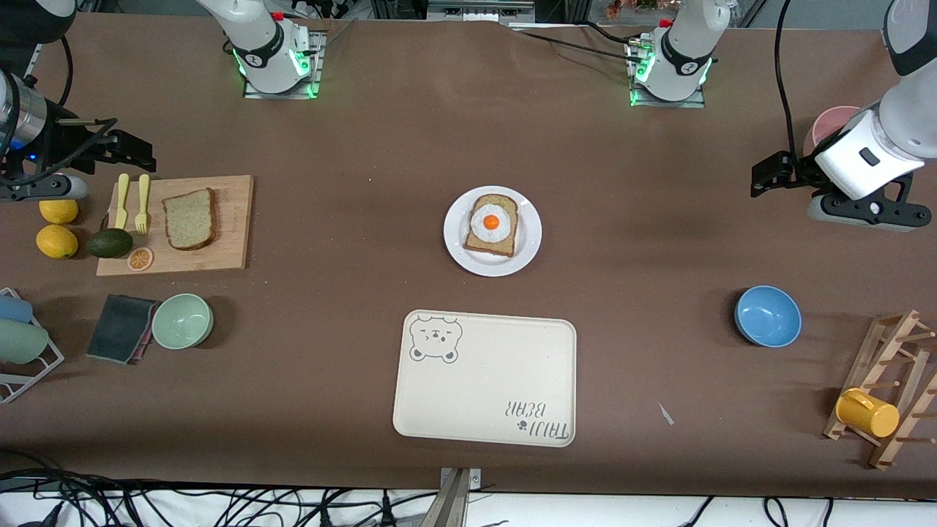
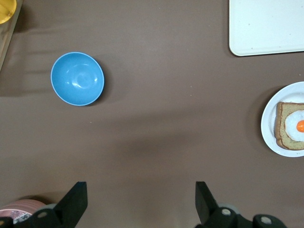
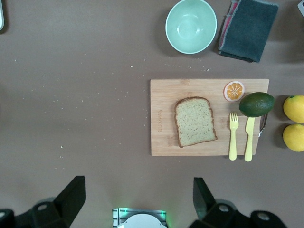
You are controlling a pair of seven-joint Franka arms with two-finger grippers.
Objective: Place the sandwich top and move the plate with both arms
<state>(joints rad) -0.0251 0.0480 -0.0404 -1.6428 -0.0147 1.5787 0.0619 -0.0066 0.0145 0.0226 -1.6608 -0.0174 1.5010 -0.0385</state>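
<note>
Two grippers, both with jaws spread wide and empty, both waiting aloft at the table's two ends.

Right gripper [image 3: 135, 202]: black two-finger tool, hanging above bare table at the right arm's end, just beside the rectangular light wooden cutting board [image 1: 233, 219]. Plain slice of brown speckled wholegrain bread with a darker crust, the sandwich top [image 1: 189, 219], lies flat on that board, near this gripper and untouched by it. Also on the board: a pale yellow plastic fork [image 3: 233, 135], a matching knife [image 3: 249, 137] and an orange slice [image 3: 234, 90]. A dark green avocado [image 3: 256, 104] rests at the board's edge; two yellow lemons [image 3: 294, 122] lie on the table past it.

Left gripper [image 2: 141, 202]: black two-finger tool, hanging above bare brown table at the left arm's end, with a round blue bowl [image 2: 77, 78] near it on the table. Small round white plate [image 1: 492, 230] sits at the table's middle, well apart from both grippers, carrying a second bread slice topped with a fried egg [image 1: 492, 223]. Cream rectangular bear-printed tray [image 1: 484, 378] lies just beside the plate, nearer the front camera.
</note>
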